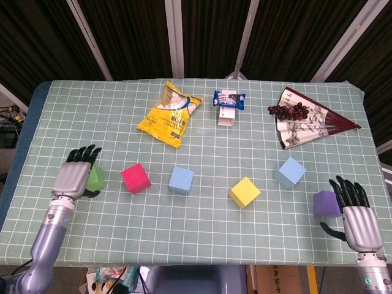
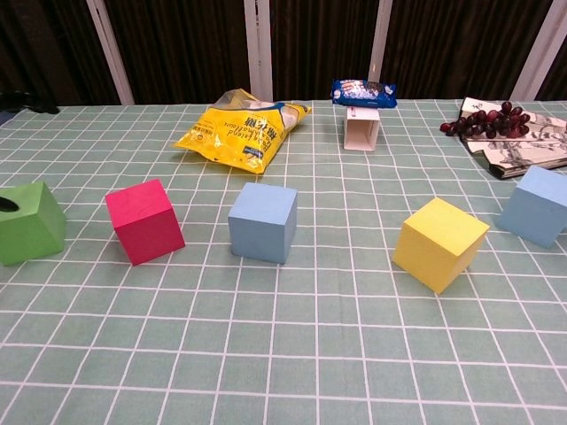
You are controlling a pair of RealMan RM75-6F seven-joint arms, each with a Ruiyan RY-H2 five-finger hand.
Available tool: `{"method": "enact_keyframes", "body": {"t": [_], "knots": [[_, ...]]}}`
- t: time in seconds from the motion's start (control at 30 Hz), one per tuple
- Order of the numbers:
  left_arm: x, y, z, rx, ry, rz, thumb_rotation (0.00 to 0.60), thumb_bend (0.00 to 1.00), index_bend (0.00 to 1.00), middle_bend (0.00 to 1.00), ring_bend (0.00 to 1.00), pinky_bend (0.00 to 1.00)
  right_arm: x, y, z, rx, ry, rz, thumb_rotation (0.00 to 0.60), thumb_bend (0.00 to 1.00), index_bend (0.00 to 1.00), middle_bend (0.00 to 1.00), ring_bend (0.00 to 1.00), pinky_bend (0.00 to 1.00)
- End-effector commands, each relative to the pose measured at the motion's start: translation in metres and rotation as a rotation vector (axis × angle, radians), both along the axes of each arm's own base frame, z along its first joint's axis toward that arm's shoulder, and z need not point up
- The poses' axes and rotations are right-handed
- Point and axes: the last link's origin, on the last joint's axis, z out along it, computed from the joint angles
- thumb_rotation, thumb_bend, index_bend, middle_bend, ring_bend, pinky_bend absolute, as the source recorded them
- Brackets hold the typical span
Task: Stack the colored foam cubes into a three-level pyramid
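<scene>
Several foam cubes lie in a loose row across the checked cloth: green (image 1: 96,178) (image 2: 27,223), red (image 1: 135,178) (image 2: 144,221), blue (image 1: 181,179) (image 2: 263,222), yellow (image 1: 244,192) (image 2: 440,243), a second blue (image 1: 290,172) (image 2: 539,217) and purple (image 1: 325,203). My left hand (image 1: 76,174) hovers over the green cube's left side with fingers extended, hiding part of it; it holds nothing. A dark fingertip (image 2: 9,205) shows at the green cube's top in the chest view. My right hand (image 1: 356,215) is open just right of the purple cube, near the table's front edge.
A yellow snack bag (image 1: 170,113) (image 2: 241,128), a small white box with a blue packet on top (image 1: 228,108) (image 2: 362,111), and a folding fan with dark grapes (image 1: 303,121) (image 2: 509,133) lie along the far half of the table.
</scene>
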Motion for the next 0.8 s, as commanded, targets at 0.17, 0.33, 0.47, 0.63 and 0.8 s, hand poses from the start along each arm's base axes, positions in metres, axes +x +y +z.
{"method": "enact_keyframes", "body": {"t": [0.17, 0.33, 0.47, 0.63, 0.8], "knots": [[0.029, 0.012, -0.035, -0.038, -0.017, -0.012, 0.6, 0.15, 0.0, 0.0, 0.0, 0.0, -0.001, 0.002, 0.002, -0.006, 0.001, -0.004, 0.6, 0.17, 0.0, 0.0, 0.0, 0.0], [0.04, 0.013, -0.053, -0.061, -0.024, -0.016, 0.6, 0.16, 0.0, 0.0, 0.0, 0.0, -0.003, 0.003, 0.004, -0.012, 0.001, -0.007, 0.6, 0.17, 0.0, 0.0, 0.0, 0.0], [0.044, 0.014, -0.064, -0.059, -0.015, -0.015, 0.6, 0.16, 0.0, 0.0, 0.0, 0.0, -0.003, 0.003, 0.005, -0.012, 0.0, -0.008, 0.6, 0.17, 0.0, 0.0, 0.0, 0.0], [0.048, 0.016, -0.075, -0.058, -0.026, -0.003, 0.6, 0.16, 0.0, 0.0, 0.0, 0.0, -0.003, 0.004, 0.005, -0.009, -0.001, -0.007, 0.6, 0.17, 0.0, 0.0, 0.0, 0.0], [0.052, 0.018, -0.087, -0.068, -0.027, -0.004, 0.6, 0.16, 0.0, 0.0, 0.0, 0.0, -0.003, 0.003, 0.004, -0.004, -0.003, -0.007, 0.6, 0.17, 0.0, 0.0, 0.0, 0.0]]}}
